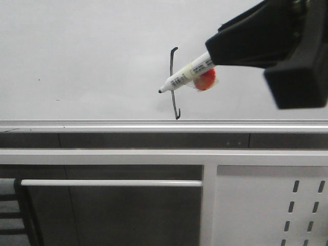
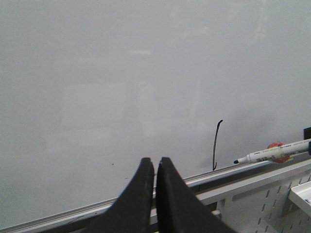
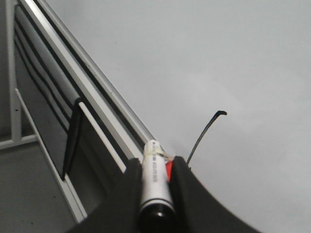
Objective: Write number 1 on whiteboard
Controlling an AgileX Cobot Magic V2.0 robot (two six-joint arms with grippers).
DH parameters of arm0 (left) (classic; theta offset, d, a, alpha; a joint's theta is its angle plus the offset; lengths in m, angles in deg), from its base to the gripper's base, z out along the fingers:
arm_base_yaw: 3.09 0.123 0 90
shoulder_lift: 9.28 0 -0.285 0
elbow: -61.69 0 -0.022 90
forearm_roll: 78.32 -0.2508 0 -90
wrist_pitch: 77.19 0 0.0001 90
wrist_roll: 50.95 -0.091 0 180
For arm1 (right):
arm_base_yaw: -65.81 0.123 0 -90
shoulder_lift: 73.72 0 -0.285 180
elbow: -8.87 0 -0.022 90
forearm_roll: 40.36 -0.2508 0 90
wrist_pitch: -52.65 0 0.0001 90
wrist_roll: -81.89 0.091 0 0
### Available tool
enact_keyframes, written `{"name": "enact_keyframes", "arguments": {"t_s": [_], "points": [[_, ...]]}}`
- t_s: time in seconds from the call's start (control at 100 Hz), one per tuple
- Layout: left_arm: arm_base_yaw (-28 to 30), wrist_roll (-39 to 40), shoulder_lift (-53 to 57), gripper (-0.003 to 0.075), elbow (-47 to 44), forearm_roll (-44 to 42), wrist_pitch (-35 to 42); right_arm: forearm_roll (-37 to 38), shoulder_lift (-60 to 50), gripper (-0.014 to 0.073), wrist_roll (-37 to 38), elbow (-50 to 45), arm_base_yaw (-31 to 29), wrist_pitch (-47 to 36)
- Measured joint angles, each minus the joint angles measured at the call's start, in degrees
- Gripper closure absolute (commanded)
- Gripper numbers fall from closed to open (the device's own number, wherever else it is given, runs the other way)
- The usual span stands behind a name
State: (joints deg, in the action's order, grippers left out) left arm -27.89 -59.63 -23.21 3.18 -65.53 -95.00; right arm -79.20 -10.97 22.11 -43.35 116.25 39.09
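The whiteboard [image 1: 77, 61] stands upright behind the silver rail [image 1: 102, 125]. The right gripper [image 3: 156, 194] is clenched around a white marker [image 1: 187, 75], tip well clear of the board. The left gripper [image 2: 154, 167] is closed on nothing. The number 1 [image 1: 174, 84] sits just above the rail.

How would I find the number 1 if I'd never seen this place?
Find the big light-grey whiteboard above the silver rail. Near its lower middle, just above that rail, stands the number 1. It is a thin black line with little hooks, unlike the fat white marker crossing it.
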Motion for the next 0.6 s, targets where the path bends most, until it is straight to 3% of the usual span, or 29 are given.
{"name": "enact_keyframes", "arguments": {"t_s": [0.05, 0.15, 0.22, 0.35, 0.6], "points": [[0.0, 0.0, 0.0, 0.0634, 0.0, 0.4, 0.0, 0.0, -2.0, 0.0673, 0.0, 0.7, 0.0, 3.0], [0.0, -0.2, 0.0, 0.0440, 0.0, 1.1, 0.0, 0.0, -4.1, 0.0673, -0.1, 3.1, 0.0, 8.4], [0.0, -1.3, -0.3, 0.0360, 0.5, 1.6, -1.0, 0.1, -4.1, 0.0673, -0.2, 5.0, 0.0, 11.5], [0.0, -9.2, -4.4, 0.0384, 3.5, 4.7, -7.6, 0.2, -2.6, 0.0673, -0.2, 7.7, 0.0, 15.4], [-0.7, -38.1, -19.9, 0.0385, 12.6, 17.2, -18.7, 0.4, 1.9, 0.0673, -0.2, 12.0, 0.0, 20.6]]}}
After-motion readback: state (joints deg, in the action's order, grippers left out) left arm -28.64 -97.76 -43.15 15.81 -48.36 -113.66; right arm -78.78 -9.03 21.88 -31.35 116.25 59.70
